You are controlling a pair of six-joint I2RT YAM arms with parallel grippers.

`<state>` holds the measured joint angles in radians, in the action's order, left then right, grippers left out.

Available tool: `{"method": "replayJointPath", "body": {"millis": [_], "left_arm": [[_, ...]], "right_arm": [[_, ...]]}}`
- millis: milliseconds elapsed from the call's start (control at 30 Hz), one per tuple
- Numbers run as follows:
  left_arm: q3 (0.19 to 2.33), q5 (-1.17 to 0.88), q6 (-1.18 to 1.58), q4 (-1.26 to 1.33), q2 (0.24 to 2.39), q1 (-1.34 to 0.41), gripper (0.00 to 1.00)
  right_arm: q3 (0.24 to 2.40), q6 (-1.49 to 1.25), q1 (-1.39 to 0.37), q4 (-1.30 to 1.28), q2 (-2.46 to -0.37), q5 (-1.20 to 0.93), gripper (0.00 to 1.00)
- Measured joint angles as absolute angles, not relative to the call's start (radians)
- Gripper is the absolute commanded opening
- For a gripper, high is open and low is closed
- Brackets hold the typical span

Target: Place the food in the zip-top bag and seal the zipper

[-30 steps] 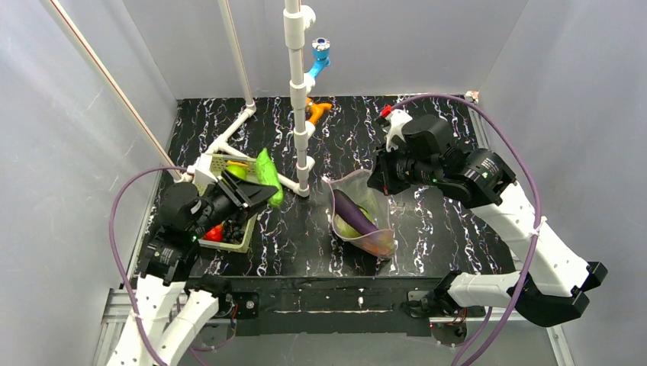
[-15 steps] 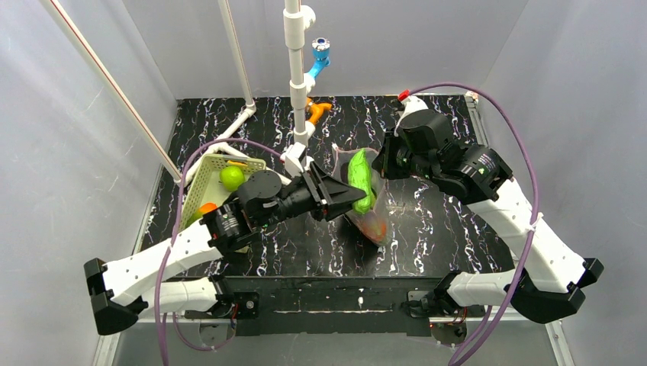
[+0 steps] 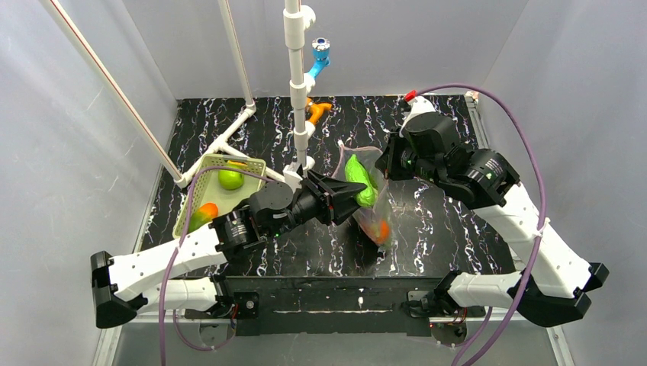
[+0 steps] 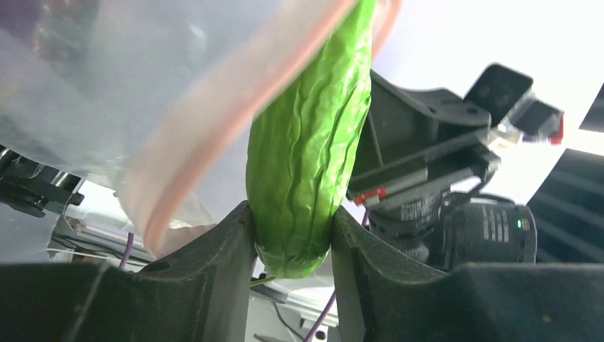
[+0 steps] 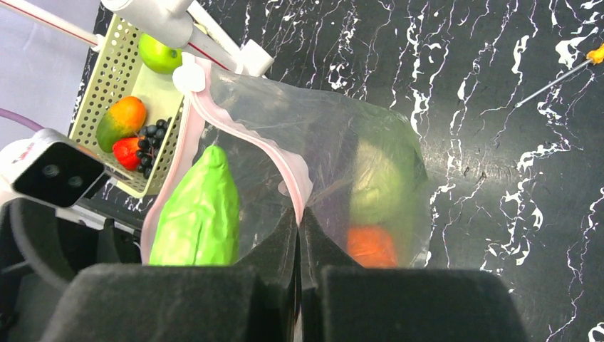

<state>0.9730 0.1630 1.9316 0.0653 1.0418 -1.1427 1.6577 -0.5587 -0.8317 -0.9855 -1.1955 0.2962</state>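
Because the bag [image 5: 342, 135] is thin, limp and slippery, it probably handles best by its stiffer pink zipper [image 5: 249, 142], and the right gripper [image 5: 299, 226] is pinched there, holding the mouth up and open. The green vegetable, likely light and firm, pokes into that mouth, its end clamped in the left gripper [image 4: 290, 228]. More food lies in the basket [image 5: 107, 78].

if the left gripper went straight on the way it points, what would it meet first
Most likely the zip-top bag, at its pink zipper: the green vegetable in the left gripper pokes into the open mouth. The right gripper, pinching the rim, lies beyond; depth is unclear.
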Motion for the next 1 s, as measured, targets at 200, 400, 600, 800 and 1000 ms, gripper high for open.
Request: {"method": "replayJointPath", "body": {"millis": [200, 400, 600, 800, 1000], "left_arm": [[0.99, 0.21, 1.996, -0.059, 1.045, -1.143, 0.16], [1.008, 0.236, 2.014, -0.115, 1.045, -1.143, 0.19], [1.077, 0.213, 1.992, -0.092, 1.111, -1.143, 0.58], [1.078, 0.242, 1.961, -0.096, 1.114, -1.143, 0.98], [1.135, 0.284, 1.829, -0.156, 1.102, -1.143, 0.98]], "right_arm": [[1.651, -0.554, -0.839, -0.984, -1.186, 0.293, 0.01], [1.633, -0.547, -0.862, -0.976, -1.177, 0.289, 0.01], [1.632, -0.544, -0.892, -0.977, -1.177, 0.29, 0.01], [1.632, -0.537, -0.902, -0.977, -1.177, 0.29, 0.01], [1.632, -0.526, -0.905, -0.977, -1.177, 0.29, 0.01]]}}
